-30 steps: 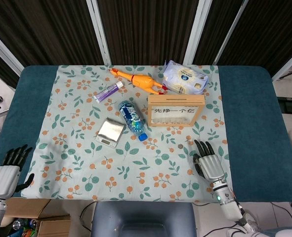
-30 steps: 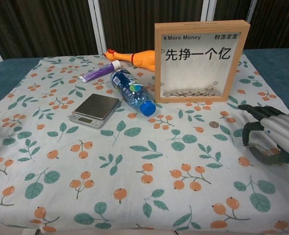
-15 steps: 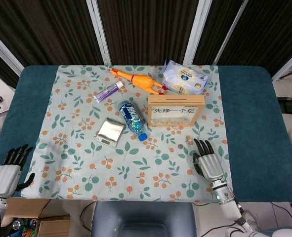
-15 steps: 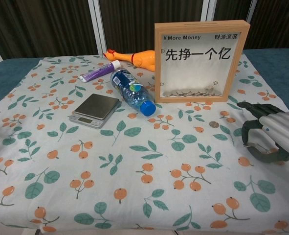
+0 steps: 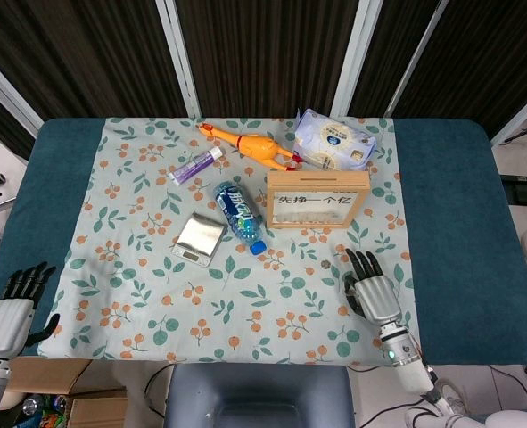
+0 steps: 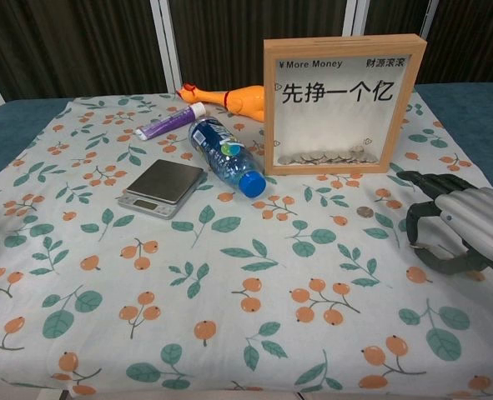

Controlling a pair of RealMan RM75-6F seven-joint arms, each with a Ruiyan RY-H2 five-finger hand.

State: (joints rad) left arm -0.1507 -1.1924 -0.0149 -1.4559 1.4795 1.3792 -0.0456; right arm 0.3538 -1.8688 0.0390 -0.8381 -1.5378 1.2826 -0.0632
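Note:
My right hand [image 5: 373, 292] [image 6: 451, 218] rests palm down on the floral cloth's front right part, fingers apart and holding nothing. A small coin [image 5: 325, 265] [image 6: 364, 212] lies on the cloth just left of its fingertips. Behind stands a wooden coin-box frame [image 5: 317, 198] [image 6: 340, 103] with coins at its bottom. My left hand [image 5: 12, 310] shows only in the head view, at the table's front left corner off the cloth, fingers spread and empty.
A water bottle [image 5: 240, 215] [image 6: 226, 155] lies beside a small digital scale [image 5: 200, 238] [image 6: 163, 187]. A purple tube [image 5: 195, 166] [image 6: 170, 122], rubber chicken [image 5: 252, 145] [image 6: 228, 96] and tissue pack [image 5: 334, 141] lie at the back. The cloth [image 5: 147, 294] covers the blue table [image 5: 450, 214].
My right hand has crept slightly left and forward, toward the coin. The left hand has barely shifted.

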